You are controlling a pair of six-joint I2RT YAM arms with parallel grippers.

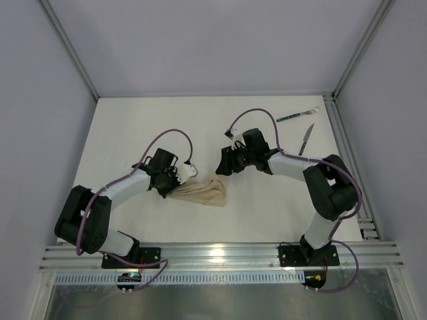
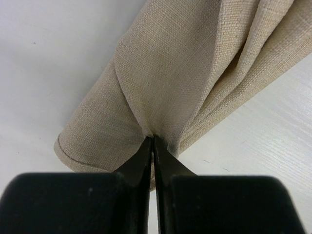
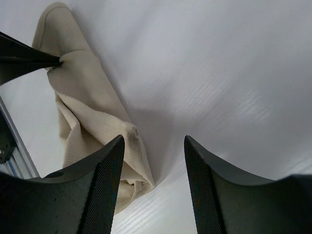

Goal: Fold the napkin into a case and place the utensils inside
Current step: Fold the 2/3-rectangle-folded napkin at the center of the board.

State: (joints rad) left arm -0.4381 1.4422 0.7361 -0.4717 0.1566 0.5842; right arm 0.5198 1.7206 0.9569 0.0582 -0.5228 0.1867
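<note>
The beige napkin (image 1: 205, 192) lies bunched and creased on the white table, not a flat square. My left gripper (image 1: 176, 189) is shut on its left end; in the left wrist view the black fingertips (image 2: 152, 140) pinch a fold of napkin (image 2: 185, 73). My right gripper (image 1: 223, 165) hangs open just above the napkin's right end. In the right wrist view the napkin (image 3: 92, 117) sits beside the left finger, and part of it reaches between the gripper's (image 3: 153, 139) fingers. The fork (image 1: 297, 116) and knife (image 1: 306, 139), both green-handled, lie at the far right. No case shape shows.
An aluminium rail (image 1: 345, 153) runs along the table's right edge, close to the utensils. The front rail (image 1: 220, 255) carries both arm bases. Grey walls enclose the back and sides. The left gripper's fingers (image 3: 24, 56) show in the right wrist view.
</note>
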